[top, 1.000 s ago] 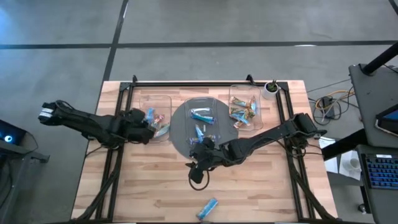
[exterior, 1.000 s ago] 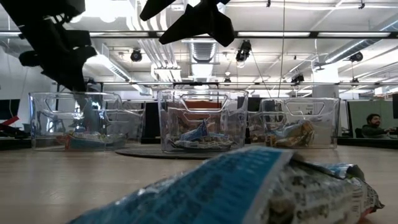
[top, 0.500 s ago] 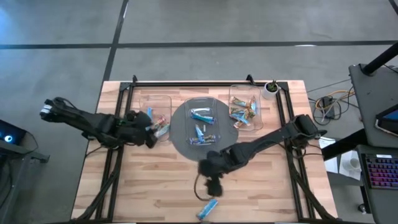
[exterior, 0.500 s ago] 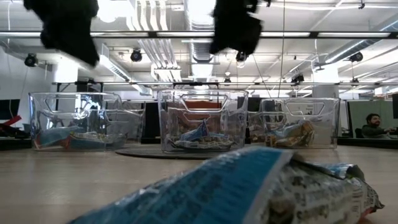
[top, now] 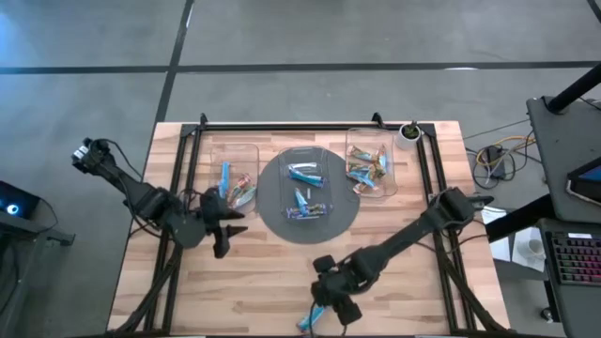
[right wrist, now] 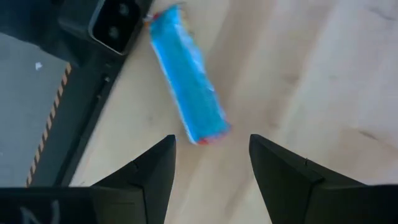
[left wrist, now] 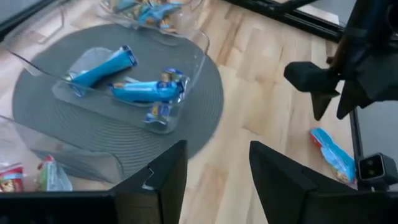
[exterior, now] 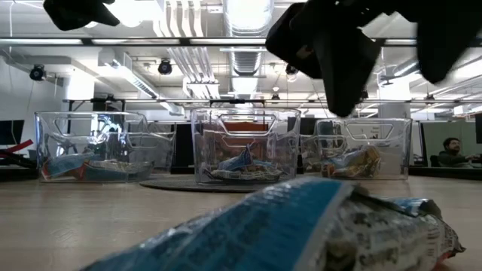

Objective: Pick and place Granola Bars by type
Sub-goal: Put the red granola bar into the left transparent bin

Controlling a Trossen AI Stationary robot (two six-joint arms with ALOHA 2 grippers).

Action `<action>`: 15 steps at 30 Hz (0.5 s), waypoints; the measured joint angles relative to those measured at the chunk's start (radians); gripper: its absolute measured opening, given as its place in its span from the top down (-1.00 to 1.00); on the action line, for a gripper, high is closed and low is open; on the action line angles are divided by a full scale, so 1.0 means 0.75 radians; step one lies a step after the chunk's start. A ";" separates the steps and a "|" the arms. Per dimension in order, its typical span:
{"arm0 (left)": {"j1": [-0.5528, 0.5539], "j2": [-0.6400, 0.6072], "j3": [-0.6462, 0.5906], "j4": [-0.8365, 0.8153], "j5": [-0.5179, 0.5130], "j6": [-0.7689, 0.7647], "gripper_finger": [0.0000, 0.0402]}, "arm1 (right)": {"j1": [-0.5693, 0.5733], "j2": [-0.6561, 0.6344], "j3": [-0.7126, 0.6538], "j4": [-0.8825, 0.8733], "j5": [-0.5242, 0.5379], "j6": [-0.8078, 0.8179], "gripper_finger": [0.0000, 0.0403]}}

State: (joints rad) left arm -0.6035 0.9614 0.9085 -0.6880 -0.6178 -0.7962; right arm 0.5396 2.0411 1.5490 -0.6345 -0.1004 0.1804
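Note:
One light-blue granola bar lies flat and alone on the wood by the table's near edge. It fills the front of the low view and also shows in the left wrist view. My right gripper hovers open just above it, with the bar ahead of the spread fingers, untouched. My left gripper is open over bare wood, near-side of the left tray. More bars lie in three clear trays: mixed ones on the left, blue ones in the middle, tan ones on the right.
The middle tray stands on a round grey mat. A small white pot with a plant sits at the far right corner. A black camera block is fixed at the near edge beside the loose bar. Bare wood stretches along the near half.
My right gripper has swung from the grey mat's near side toward the table's near edge and come down over the loose blue bar. My left gripper has drawn back out of the left tray toward the near edge. It has let go of a blue bar, which now lies in that tray; the other bars have kept their places.

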 joint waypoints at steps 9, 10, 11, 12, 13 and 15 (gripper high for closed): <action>-0.053 0.063 -0.020 0.000 -0.001 -0.103 0.22 | 0.075 0.110 0.091 0.062 0.092 0.069 -0.07; -0.054 0.071 -0.020 0.000 -0.001 -0.107 0.22 | 0.077 0.119 0.104 0.056 0.125 0.069 -0.11; -0.054 0.076 -0.020 0.001 -0.001 -0.112 0.22 | 0.078 0.129 0.117 0.053 0.151 0.069 -0.16; -0.055 0.083 -0.020 0.004 -0.001 -0.117 0.22 | 0.079 0.140 0.131 0.055 0.170 0.069 -0.22; -0.055 0.088 -0.020 0.010 -0.001 -0.123 0.22 | 0.080 0.150 0.140 0.058 0.170 0.069 -0.27; -0.055 0.097 -0.019 0.018 -0.001 -0.126 0.22 | 0.082 0.164 0.154 0.054 0.174 0.069 -0.38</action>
State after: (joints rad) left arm -0.6449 1.0341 0.8939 -0.6748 -0.6182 -0.8904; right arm 0.6008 2.1644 1.6644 -0.5938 0.0299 0.2322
